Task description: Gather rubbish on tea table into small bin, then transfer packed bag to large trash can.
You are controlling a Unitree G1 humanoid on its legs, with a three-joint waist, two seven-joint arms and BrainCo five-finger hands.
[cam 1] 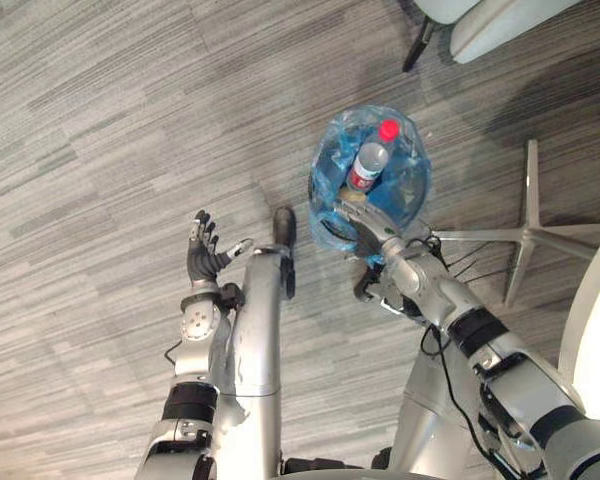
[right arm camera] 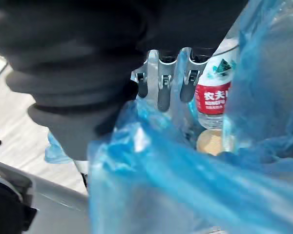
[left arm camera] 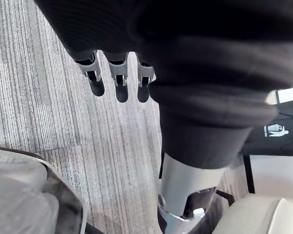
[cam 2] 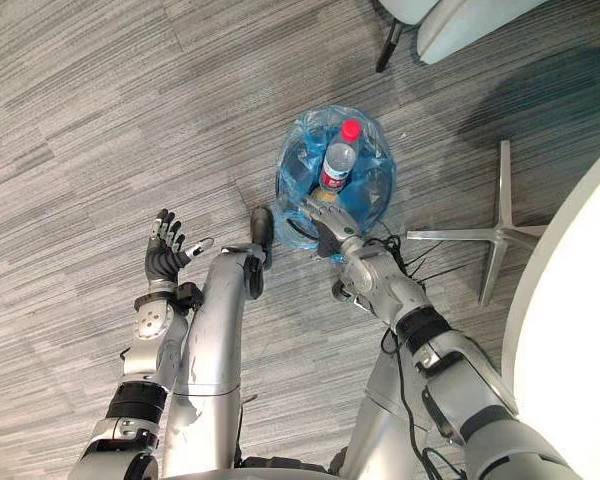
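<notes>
Reporting from the remote station: my right hand (cam 1: 372, 228) is open at the near rim of a translucent blue plastic bag (cam 1: 408, 190). In the right wrist view its fingers (right arm camera: 165, 85) reach into the bag's mouth and the plastic bunches over their tips. The thumb sits outside the bag, and blue film covers part of it.

Just past those fingers, inside the bag, lies a clear plastic bottle with a red cap and red label (cam 1: 368, 165), its cap pointing away from the hand. A tan round object (right arm camera: 210, 141) lies against the bottle's base, nearest the fingertips; I cannot identify it.

My left hand (cam 1: 205, 255) is released, its fingers (left arm camera: 121, 80) straight and spread, holding nothing, with grey striped carpet (cam 1: 100, 150) beyond them. It is well apart from the bag.

Beyond the right hand's outer side, a silver star-shaped chair base (cam 1: 528, 232) rests on the carpet, near the bag but not touching it.
</notes>
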